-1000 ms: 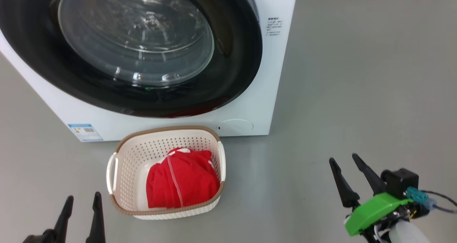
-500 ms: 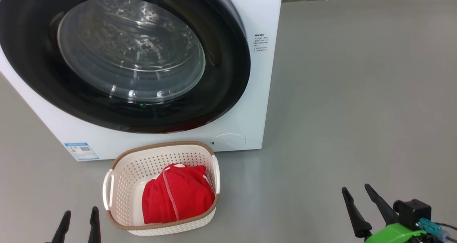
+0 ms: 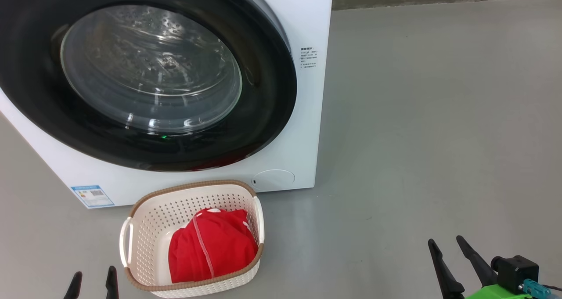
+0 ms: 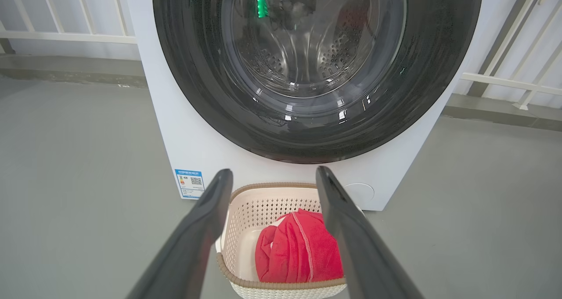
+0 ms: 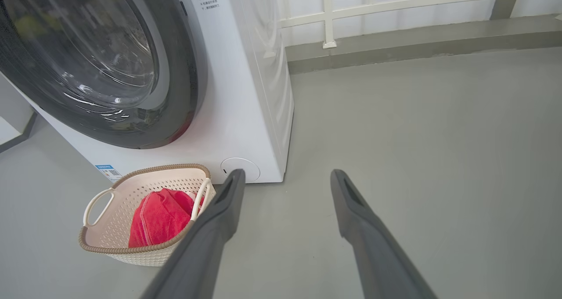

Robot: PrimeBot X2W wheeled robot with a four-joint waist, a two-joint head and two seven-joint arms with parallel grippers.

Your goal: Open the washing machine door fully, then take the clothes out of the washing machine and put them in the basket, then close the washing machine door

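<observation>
**Door looks shut, clothes in basket, both grippers empty**

The left gripper (image 3: 94, 272) has its fingers spread wide and holds nothing. The right gripper (image 3: 445, 240) is the same, wide and empty. Both are low in the head view, at 7 and 5 o'clock.

Key relation: the basket (image 3: 193, 185) sits on the floor touching or just in front of the washing machine (image 3: 303, 127), I can't tell which. It is just beside the left fingers at their 2 o'clock, and well apart from the right fingers, out at their 9 o'clock. The left arm is clearly nearer. The basket's handled ends face 9 and 3 o'clock.

The clothes (image 3: 210, 250) lie inside the basket, bunched toward its 3 o'clock end, below the rim.

The washing machine door (image 3: 149, 70) is at 12 o'clock from the left fingers and 10 o'clock from the right. In the right wrist view it appears flush with the front, so I judge it closed. The task looks about done, with nothing left to grasp. If it isn't latched, the left arm has the straighter push.

Counts:
- 1 washing machine
- 1 door
- 1 basket with 2 handles
- 1 red heap, number of pieces not tellable
- 2 grippers
</observation>
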